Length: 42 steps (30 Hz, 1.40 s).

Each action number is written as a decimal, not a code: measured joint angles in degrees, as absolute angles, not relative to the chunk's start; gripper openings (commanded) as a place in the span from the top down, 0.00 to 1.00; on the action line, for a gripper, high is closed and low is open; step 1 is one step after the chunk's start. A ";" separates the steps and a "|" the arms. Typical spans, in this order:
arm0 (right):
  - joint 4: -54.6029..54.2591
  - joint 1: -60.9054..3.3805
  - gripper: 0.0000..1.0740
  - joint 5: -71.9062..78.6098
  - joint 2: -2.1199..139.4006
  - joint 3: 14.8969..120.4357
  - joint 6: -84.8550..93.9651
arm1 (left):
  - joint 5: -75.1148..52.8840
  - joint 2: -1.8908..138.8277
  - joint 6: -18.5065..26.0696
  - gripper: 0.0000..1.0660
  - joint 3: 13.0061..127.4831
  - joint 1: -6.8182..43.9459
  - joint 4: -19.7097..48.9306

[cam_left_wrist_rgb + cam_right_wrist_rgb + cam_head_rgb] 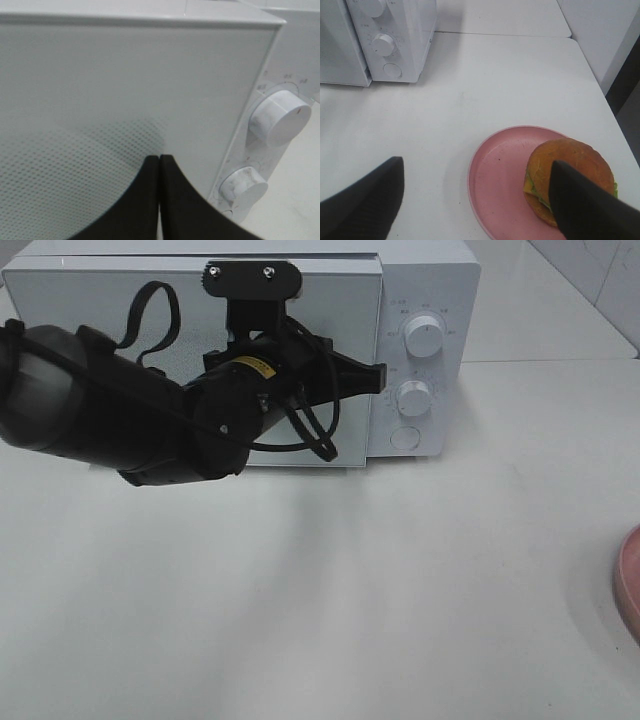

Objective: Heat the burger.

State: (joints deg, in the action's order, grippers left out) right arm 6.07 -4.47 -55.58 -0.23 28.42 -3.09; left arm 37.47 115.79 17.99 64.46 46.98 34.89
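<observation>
Burger (567,172) sits on the pink plate (497,185), off-center toward the plate's rim. Bun top is golden-brown; yellow cheese and green lettuce show at its edge. Plate rests on the white desk (485,90), well apart from the microwave (395,40). In the exterior high view only a sliver of the plate (630,580) shows at the right edge; burger is not visible there.

Right end effector (475,200) hangs above the plate with fingers spread wide, gripping nothing. One finger (590,210) overlaps the burger in the wrist view, the other sits over bare desk. Contact with the burger cannot be told from this angle.

Left end effector (159,200) is closed, both fingers pressed together with no gap and nothing between them. Its tips are up against the microwave door (100,100), near the door's edge next to the control panel. Door appears shut; mesh pattern visible on the glass.

Control panel carries an upper knob (280,117), a lower knob (242,187), and a round button (404,437) beneath them. Left arm (120,420) crosses in front of the door in the exterior high view, covering much of it.
</observation>
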 measured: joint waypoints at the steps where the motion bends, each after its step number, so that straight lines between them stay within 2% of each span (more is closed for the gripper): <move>1: 6.07 -4.47 0.30 -55.58 -0.23 28.42 -3.09 | 37.13 116.25 18.74 1.00 65.15 47.15 35.01; 6: 6.07 -4.47 0.30 -55.58 -0.23 28.42 -3.09 | 36.15 117.97 21.14 1.00 68.07 47.27 35.35; 13: 6.07 -4.47 0.31 -55.58 -0.23 28.42 -3.09 | 32.89 118.66 21.77 1.00 70.65 45.49 35.70; 26: 6.07 -4.47 0.31 -55.58 -0.23 28.42 -3.09 | 16.67 115.79 22.57 0.99 72.88 43.54 37.24; 27: 6.07 -4.47 0.31 -55.58 -0.23 28.42 -3.09 | 11.52 114.65 22.57 0.96 72.99 43.20 37.41; 28: 6.07 -4.47 0.31 -55.58 -0.23 28.42 -3.09 | 8.14 114.02 22.69 0.81 72.99 43.20 37.41; 29: 6.07 -4.47 0.31 -55.58 -0.23 28.42 -3.09 | 8.14 114.02 22.69 0.81 72.99 43.20 37.41; 30: 6.07 -4.47 0.31 -55.58 -0.23 28.42 -3.09 | 1.49 113.04 22.75 0.59 72.99 43.20 36.96; 31: 6.07 -4.47 0.31 -55.58 -0.23 28.42 -3.09 | -2.35 112.70 22.75 0.44 72.99 43.20 36.73; 32: 6.07 -4.47 0.31 -55.58 -0.23 28.42 -3.09 | -2.35 112.70 22.75 0.44 72.99 43.20 36.73; 33: 6.07 -4.47 0.32 -55.58 -0.23 28.42 -3.09 | -8.77 111.96 22.75 0.19 72.99 43.26 36.50; 34: 6.07 -4.47 0.32 -55.58 -0.23 28.42 -3.09 | -12.32 111.61 22.75 0.09 72.99 43.26 36.44; 35: 6.07 -4.47 0.32 -55.58 -0.23 28.42 -3.09 | -12.32 111.61 22.75 0.09 72.99 43.26 36.44; 36: 6.07 -4.47 0.33 -55.58 -0.23 28.42 -3.09 | -19.25 110.98 22.75 0.05 72.99 43.26 36.04; 37: 6.07 -4.47 0.33 -55.58 -0.23 28.42 -3.09 | -25.15 110.52 22.75 0.06 72.99 43.26 35.18; 40: 6.07 -4.47 0.33 -55.58 -0.23 28.42 -3.09 | -28.25 110.47 22.75 0.06 72.99 43.26 34.78; 42: 6.07 -4.47 0.34 -55.58 -0.23 28.42 -3.09 | -37.07 110.35 22.75 0.06 72.99 43.26 33.46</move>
